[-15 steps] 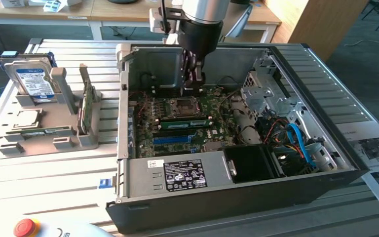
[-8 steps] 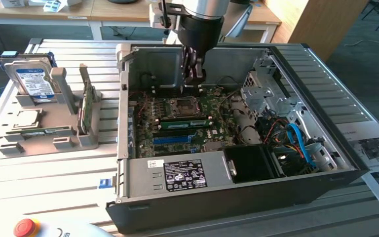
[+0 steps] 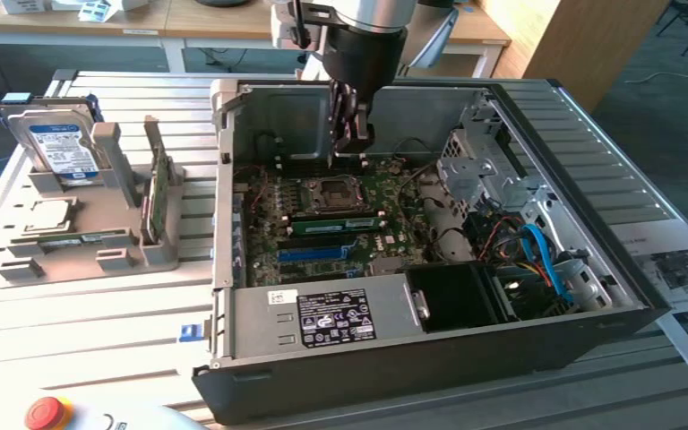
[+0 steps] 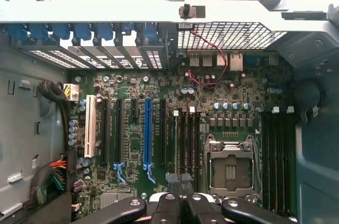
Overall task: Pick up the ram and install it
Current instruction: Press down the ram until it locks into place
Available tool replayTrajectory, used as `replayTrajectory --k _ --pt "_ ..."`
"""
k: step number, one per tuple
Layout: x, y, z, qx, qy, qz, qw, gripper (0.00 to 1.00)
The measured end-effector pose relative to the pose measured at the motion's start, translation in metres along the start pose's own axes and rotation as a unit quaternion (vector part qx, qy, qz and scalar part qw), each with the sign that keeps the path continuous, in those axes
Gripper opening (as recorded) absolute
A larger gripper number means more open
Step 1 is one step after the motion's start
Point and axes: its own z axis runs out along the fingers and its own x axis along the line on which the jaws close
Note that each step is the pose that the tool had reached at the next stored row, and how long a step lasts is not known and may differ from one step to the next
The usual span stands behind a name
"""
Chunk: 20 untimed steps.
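Green ram (image 3: 334, 224) seated on motherboard (image 3: 344, 237); labels unreadable.

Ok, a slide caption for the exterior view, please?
Robot gripper, shut, reaching down into the open computer case, well above the motherboard near the CPU socket.

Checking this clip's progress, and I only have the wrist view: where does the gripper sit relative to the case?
Observer: The gripper hangs inside the open computer case, above the motherboard near the processor socket.
Reviewer: Anything outside the case?
Observer: A grey holder stands at the exterior view's left of it, with a hard drive upright in it.
Reviewer: And the ram?
Observer: A long thin stick that looks like it stands on edge in that holder.
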Motion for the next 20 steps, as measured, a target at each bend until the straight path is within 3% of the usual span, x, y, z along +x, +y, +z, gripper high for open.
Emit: replayTrajectory --k 13,20 --pt "-0.0005 0.0034 0.0003 0.0016 0.0002 0.0 1.0 0.1" --pt "-0.0005 0.0034 0.0003 0.0044 0.0002 -0.001 1.0 0.1"
